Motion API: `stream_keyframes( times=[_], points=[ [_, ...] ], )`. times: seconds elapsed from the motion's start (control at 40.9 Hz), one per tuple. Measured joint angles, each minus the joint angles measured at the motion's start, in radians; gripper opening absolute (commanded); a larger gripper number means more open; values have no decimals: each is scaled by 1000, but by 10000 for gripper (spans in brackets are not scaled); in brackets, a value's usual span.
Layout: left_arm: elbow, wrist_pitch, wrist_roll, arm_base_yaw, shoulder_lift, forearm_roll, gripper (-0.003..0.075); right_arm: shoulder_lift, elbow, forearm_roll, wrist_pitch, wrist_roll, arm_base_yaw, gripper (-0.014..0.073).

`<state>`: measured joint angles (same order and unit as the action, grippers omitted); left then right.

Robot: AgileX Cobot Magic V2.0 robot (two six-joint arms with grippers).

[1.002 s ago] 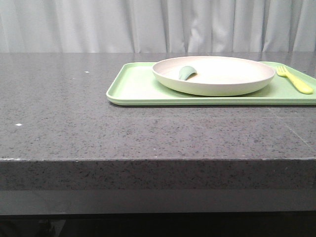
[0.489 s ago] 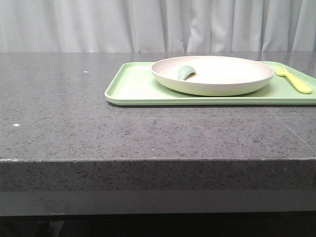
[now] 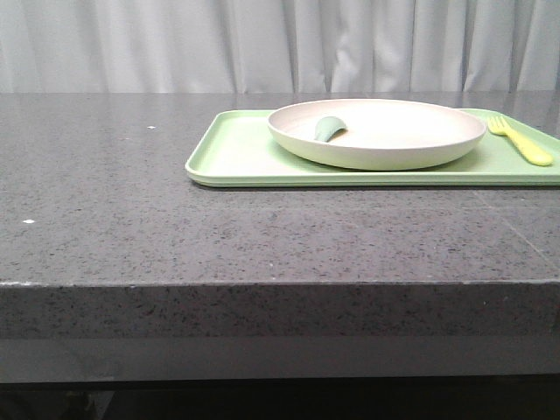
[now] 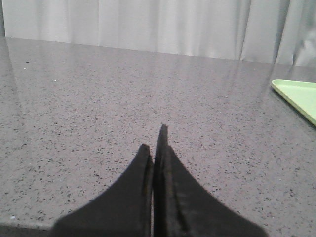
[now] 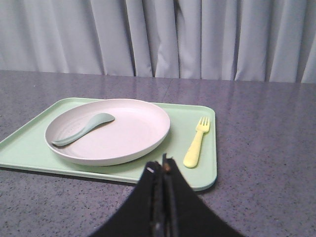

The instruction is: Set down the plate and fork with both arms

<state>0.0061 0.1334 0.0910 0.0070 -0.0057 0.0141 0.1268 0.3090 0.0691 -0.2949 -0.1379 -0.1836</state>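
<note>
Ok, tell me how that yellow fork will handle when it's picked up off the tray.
The fork looks like thin plastic, so probably light and fairly stiff. It lies flat on the smooth green tray beside the plate, so it may skid when nudged. Its low profile likely gives the right tool little edge to pinch.

The plate (image 3: 377,134), round, shallow, cream-white and matte with a raised rim, is seen lying flat on a light green tray (image 3: 236,157). The small pale yellow fork (image 3: 521,140) is laid flat on the tray just beside the plate, tines pointing away from the robot.
</note>
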Motion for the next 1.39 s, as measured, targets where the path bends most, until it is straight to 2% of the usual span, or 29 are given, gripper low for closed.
stream_keyframes(
  times=[0.464, 0.587, 0.807, 1.027, 1.393],
  points=[
    [0, 0, 0, 0, 0, 0, -18, 0, -8, 8, 9, 0, 0, -113],
    [0, 0, 0, 0, 0, 0, -18, -2, -50, 8, 31, 2, 11, -113],
    [0, 0, 0, 0, 0, 0, -18, -74, -184, -40, 72, 58, 108, -113],
    [0, -2, 0, 0, 0, 0, -18, -136, -326, -106, 89, 102, 154, -113],
    [0, -2, 0, 0, 0, 0, -18, -138, -336, -118, 91, 106, 157, -113]
  ],
)
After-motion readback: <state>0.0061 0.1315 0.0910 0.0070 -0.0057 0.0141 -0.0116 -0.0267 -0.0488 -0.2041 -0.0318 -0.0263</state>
